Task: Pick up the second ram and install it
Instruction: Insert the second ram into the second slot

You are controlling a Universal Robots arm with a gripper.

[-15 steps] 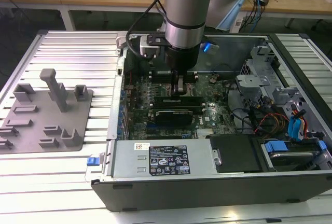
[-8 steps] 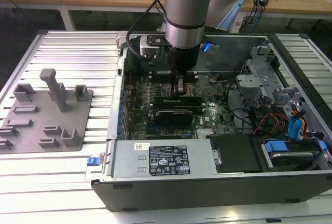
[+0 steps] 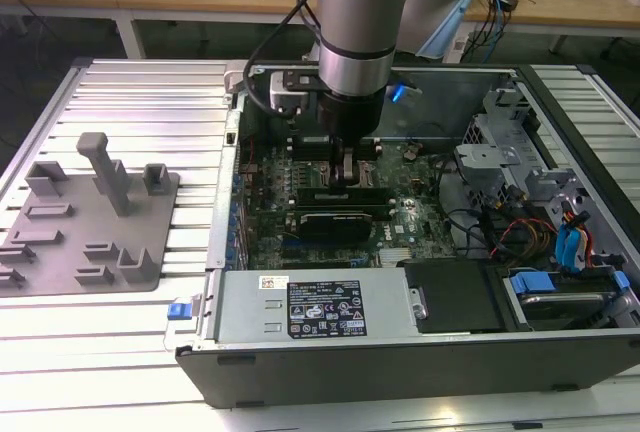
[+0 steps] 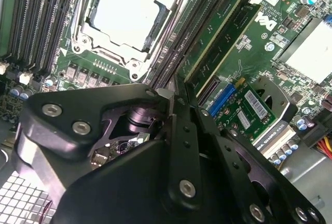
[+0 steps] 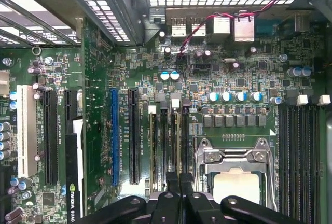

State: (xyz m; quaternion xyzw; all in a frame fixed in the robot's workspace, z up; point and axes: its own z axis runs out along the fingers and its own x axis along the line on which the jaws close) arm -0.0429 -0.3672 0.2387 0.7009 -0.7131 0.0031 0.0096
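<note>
Both jaws sit drawn together low inside the open computer case [image 3: 400, 364], apparently pinching the second memory stick [image 4: 220, 35] by its top edge. That keeps it upright and lined up over its slot, just beside the processor socket [image 4: 124, 14]. Farther off, the grey tray [image 3: 60, 252] rests on the ribbed surface [image 3: 130, 92].

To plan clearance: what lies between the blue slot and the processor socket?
Between blue slot and processor socket, the first wrist view shows a black expansion slot, then a bank of memory slots.
</note>
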